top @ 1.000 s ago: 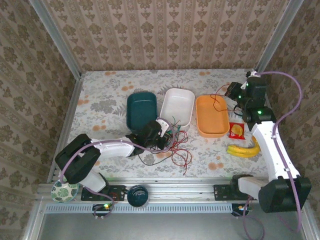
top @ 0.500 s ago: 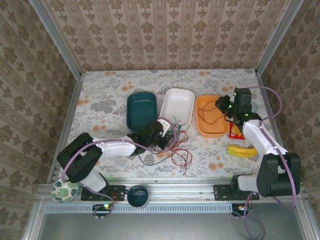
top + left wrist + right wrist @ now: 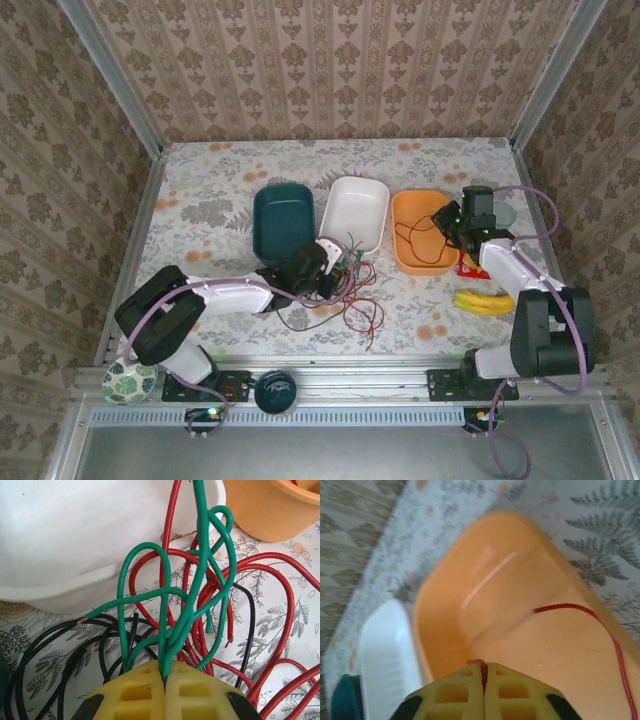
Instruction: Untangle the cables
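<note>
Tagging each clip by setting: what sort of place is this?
Likely a mock-up robot test cell, not a real room: wallpapered panels box in a floral-covered table, an aluminium rail runs along its near edge, and tangled cables are laid out.

thin green wire (image 3: 200,510) runs off the top edge; orange plastic tray (image 3: 510,580) is blurred; thin red wire (image 3: 565,606) exits bottom right

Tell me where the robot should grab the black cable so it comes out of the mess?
Probably the outer curve of the black cable, on the side away from the red cables and the green cable. There it lies flat on the tablecloth with nothing crossing it, so coming straight down from above, pinching across the wire, looks easiest. Nearer the middle the others cross it.
</note>
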Controlling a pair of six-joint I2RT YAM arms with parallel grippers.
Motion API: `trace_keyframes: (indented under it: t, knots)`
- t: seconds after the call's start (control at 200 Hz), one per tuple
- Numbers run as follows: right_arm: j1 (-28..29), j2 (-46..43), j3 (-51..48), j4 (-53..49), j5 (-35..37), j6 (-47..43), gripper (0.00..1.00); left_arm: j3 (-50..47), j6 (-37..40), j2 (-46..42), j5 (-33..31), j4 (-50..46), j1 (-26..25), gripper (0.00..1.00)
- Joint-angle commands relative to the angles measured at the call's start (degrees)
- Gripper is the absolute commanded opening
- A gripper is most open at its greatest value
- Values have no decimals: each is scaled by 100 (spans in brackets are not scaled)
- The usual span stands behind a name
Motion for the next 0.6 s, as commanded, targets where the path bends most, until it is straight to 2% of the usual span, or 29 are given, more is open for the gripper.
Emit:
trace_keyframes:
  t: [0.0,0.115,0.25,0.38,0.465,0.595]
  knots:
    - [-13,134,215,-582,382,-182,36,63,48,120,-117,-432,-30,0]
    - [5,-49,341,-1026,716,-392,52,56,47,106,-141,-399,-29,0]
    - [5,-545,421,-1516,1216,-609,59,46,48,91,-157,-344,-20,0]
    - [61,-943,436,-1804,1247,-800,60,38,31,98,-132,-290,-18,0]
    - [323,-1207,410,-1915,1032,-1031,60,38,22,107,-105,-265,-9,0]
    - [1138,-1426,245,-1893,-17,-1738,59,38,26,117,-87,-240,-3,0]
